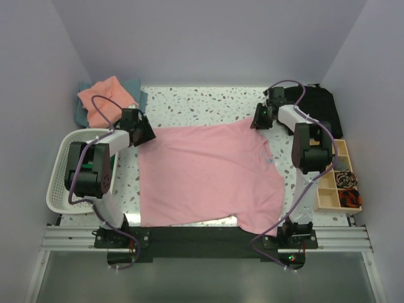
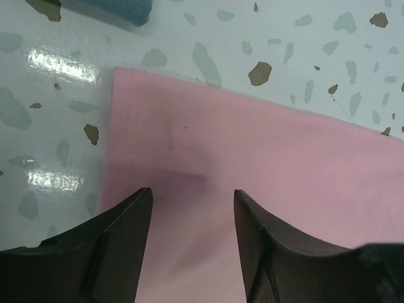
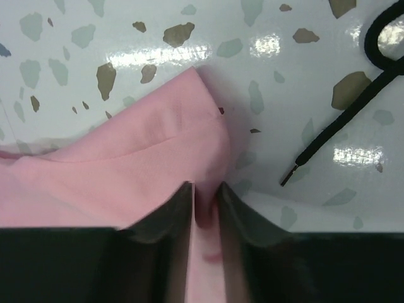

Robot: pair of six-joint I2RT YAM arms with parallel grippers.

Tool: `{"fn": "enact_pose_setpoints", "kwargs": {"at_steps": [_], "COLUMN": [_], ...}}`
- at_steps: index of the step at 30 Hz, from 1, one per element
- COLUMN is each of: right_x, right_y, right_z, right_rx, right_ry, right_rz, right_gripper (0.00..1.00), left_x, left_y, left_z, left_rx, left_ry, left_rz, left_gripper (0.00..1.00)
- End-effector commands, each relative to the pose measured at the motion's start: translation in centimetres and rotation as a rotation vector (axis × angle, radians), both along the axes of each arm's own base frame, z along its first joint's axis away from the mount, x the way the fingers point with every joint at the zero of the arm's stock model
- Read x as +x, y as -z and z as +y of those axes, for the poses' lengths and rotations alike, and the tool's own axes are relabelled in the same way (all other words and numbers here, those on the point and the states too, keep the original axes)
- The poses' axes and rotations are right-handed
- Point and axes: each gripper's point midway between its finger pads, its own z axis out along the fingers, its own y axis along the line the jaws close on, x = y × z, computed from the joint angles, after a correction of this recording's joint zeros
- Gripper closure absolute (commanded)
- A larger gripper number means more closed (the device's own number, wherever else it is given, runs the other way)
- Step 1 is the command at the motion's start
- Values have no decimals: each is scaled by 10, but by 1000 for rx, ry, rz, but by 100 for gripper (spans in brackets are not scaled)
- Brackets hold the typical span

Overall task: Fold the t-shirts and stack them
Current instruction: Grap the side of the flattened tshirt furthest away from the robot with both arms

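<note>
The light pink t-shirt [image 1: 208, 173] lies spread flat on the speckled table, with a small neck label at its right side. My left gripper [image 1: 144, 134] is open over the shirt's far left corner [image 2: 189, 132], jaws wide apart with pink cloth below them. My right gripper [image 1: 257, 120] is shut on the far right corner of the pink shirt [image 3: 158, 164], a pinch of cloth between its fingers. A salmon-orange shirt [image 1: 103, 101] lies bunched on a grey-blue one [image 1: 140, 88] at the far left corner. A green shirt is partly in view in the white basket.
A white basket [image 1: 63, 167] stands at the left edge beside the left arm. A wooden compartment tray [image 1: 341, 180] with small items sits at the right, and a black bag [image 1: 322, 107] lies behind it. A black cord [image 3: 341, 120] lies near the right gripper.
</note>
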Motion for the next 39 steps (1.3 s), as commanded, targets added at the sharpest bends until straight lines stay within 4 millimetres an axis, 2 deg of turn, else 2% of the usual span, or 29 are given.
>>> {"fn": "enact_pose_setpoints", "kwargs": {"at_steps": [1,2,3,6,9,10,11,12,14,15,17,18,19,20,21,23,24,26,27,29,31,33,37,39], "right_x": [5,4,4,-4,-22,-33,-41,-52,-76,-91,-119,-143,-156,-171,-197,-221,-234,-238,-225,-217,-201,-192,-181,-178], "right_y": [-12,-15,-18,-42,-69,-82,-86,-89,-90,-90,-77,-64,-58,-54,-41,-36,-35,-40,-57,-77,-104,-113,-100,-82], "right_z": [5,7,7,13,23,30,37,56,72,95,109,124,132,141,150,163,161,150,137,124,109,102,97,97], "right_rx": [28,33,38,62,55,10,-13,-30,-72,-92,-124,-122,-106,-75,-47,6,-7,-43,-109,-167,-236,-261,-264,-246], "right_ry": [-27,-36,-38,-64,-116,-158,-186,-242,-306,-366,-388,-440,-434,-448,-488,-516,-522,-497,-446,-407,-338,-297,-245,-227], "right_rz": [-30,-40,-49,-104,-155,-175,-174,-168,-125,-115,-52,-9,22,53,107,137,142,128,45,-19,-127,-167,-134,-86], "right_gripper": [88,96,100,100,100,98,97,96,95,94,93,90,88,83,78,69,53,40,29,22,16,14,16,18], "left_x": [4,4,3,3,3,3,3,4,3,3,3,3,2,3,2,3,3,2,2,1,1,0,-3,-4], "left_y": [-1,-1,-1,-1,0,0,1,1,3,4,4,3,3,2,2,1,2,2,2,3,3,3,6,5], "left_z": [0,-1,-1,-3,-6,-8,-10,-11,-13,-13,-15,-15,-15,-16,-16,-17,-17,-19,-20,-23,-24,-24,-25,-25], "left_rx": [-7,-11,-12,-20,-32,-46,-52,-58,-70,-72,-79,-81,-82,-83,-84,-88,-90,-96,-102,-107,-111,-112,-114,-114], "left_ry": [-16,-15,-14,-7,-1,5,9,12,15,16,18,20,21,22,27,29,31,35,38,44,49,50,54,56], "left_rz": [-21,-23,-23,-22,-22,-24,-20,-21,-17,-14,-15,-14,-14,-17,-17,-18,-17,-14,-15,-13,-13,-14,-6,-8], "left_gripper": [41,41,41,41,41,41,41,42,42,43,43,43,43,43,43,43,43,43,43,43,44,44,44,44]}}
